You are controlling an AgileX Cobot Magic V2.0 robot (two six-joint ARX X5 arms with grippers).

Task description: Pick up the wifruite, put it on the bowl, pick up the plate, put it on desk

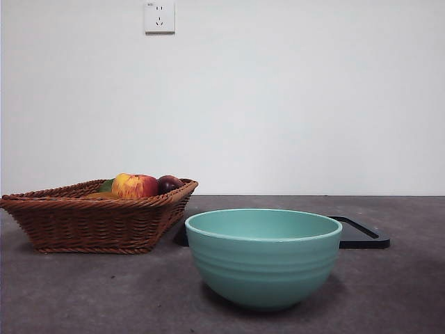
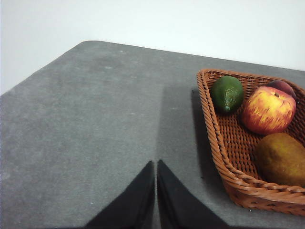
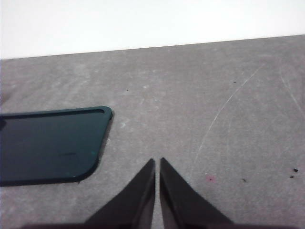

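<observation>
Left wrist view: left gripper (image 2: 156, 164) clenched, empty. Must open, descend on kiwi (image 2: 282, 159) in basket (image 2: 217, 138), avoiding apple (image 2: 268, 109). Right gripper (image 3: 157, 162) clenched, waiting.

Low front view, wrist views overlooking desk (image 1: 83, 292)

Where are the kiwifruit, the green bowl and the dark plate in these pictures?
kiwifruit (image 2: 282, 158): left wrist view, middle of its brown skin, in the wicker basket.
bowl (image 1: 264, 263): front view, ridged outer wall.
plate (image 3: 47, 143): right wrist view, flat dark inner surface, lying on the desk.
</observation>
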